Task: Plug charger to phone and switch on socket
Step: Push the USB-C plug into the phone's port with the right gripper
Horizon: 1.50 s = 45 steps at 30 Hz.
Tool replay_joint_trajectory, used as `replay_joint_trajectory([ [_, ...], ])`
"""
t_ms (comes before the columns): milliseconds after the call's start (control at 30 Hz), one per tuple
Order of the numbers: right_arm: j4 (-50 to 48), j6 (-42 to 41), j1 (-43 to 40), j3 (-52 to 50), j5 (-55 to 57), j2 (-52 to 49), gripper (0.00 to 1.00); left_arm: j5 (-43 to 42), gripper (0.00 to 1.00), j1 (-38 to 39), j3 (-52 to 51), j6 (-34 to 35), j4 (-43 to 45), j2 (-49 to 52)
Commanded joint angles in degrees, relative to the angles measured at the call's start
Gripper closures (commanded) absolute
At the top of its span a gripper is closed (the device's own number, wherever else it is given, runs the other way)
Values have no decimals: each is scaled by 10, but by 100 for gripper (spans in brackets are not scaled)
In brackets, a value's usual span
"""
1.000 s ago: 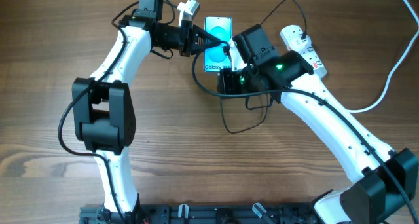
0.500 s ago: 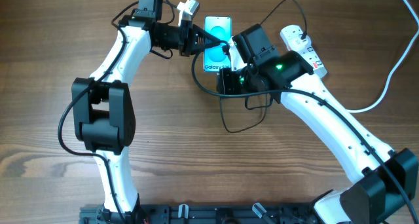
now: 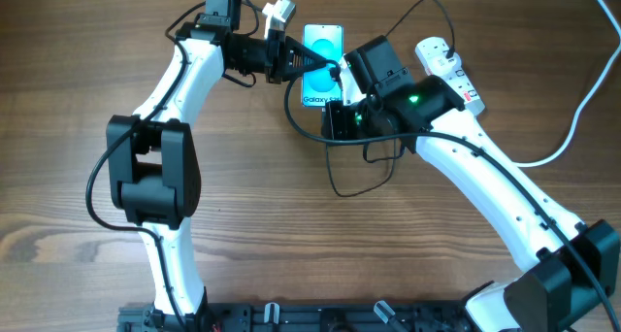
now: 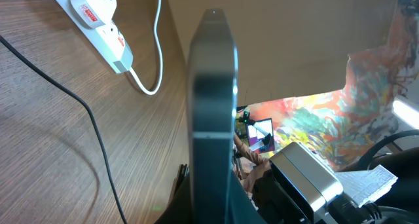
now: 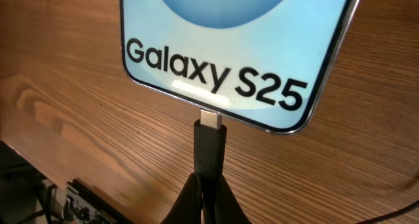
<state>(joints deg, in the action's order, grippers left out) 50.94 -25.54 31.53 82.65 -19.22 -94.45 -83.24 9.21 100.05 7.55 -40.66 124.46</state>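
Note:
The phone, cyan screen up, is held up above the back centre of the table; its "Galaxy S25" end fills the right wrist view. My left gripper is shut on its left side, and the left wrist view shows the phone edge-on between the jaws of that gripper. My right gripper is shut on the charger connector, whose metal tip meets the port in the phone's bottom edge. The charger's black cable loops toward the white socket.
The socket's thick white cord runs off to the right edge. A slack black cable lies on the wood between phone and socket. A black rail runs along the table's front edge.

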Motion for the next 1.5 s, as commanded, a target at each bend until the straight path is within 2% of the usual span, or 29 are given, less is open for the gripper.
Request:
replay_joint_trajectory([
  [0, 4, -6, 2, 13, -4, 11, 96, -30, 96, -4, 10, -7, 2, -21],
  [967, -3, 1, 8, 13, -13, 10, 96, -31, 96, -3, 10, -7, 2, -21],
  [1467, -8, -14, 11, 13, 30, 10, 96, -31, 96, -3, 10, -7, 1, -21],
])
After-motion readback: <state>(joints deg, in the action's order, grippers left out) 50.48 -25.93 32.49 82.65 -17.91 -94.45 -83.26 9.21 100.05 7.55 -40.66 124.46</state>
